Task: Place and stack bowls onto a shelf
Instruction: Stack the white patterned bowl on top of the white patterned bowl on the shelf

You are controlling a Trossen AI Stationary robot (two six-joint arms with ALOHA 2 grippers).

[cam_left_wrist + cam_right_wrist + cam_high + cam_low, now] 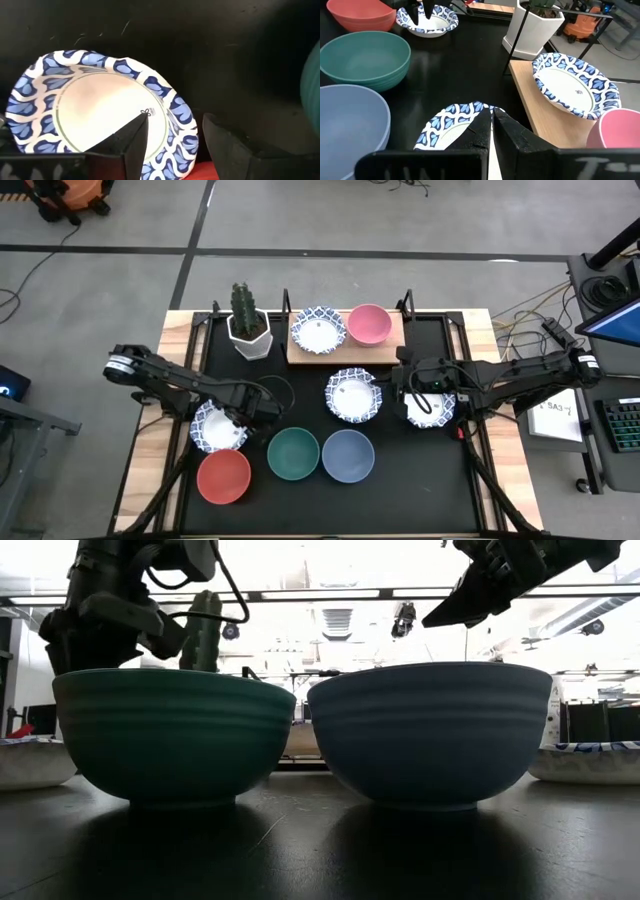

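Note:
The wooden shelf (390,340) at the far side holds a white blue-rimmed bowl (318,330) and the pink bowl (368,324). On the black mat stand three more blue-rimmed bowls, at the left (215,430), the middle (352,395) and the right (432,410), and the red (223,476), green (293,454) and blue (348,455) bowls. My left gripper (176,117) is open above the left bowl's rim (182,112), one finger over the inside and one over the mat. My right gripper (491,111) is shut and empty above the middle bowl's right side (445,125).
A cactus in a white faceted pot (248,330) stands left of the shelf. The right blue-rimmed bowl lies under my right arm's wrist. The red, green and blue bowls stand in a row near the mat's front edge.

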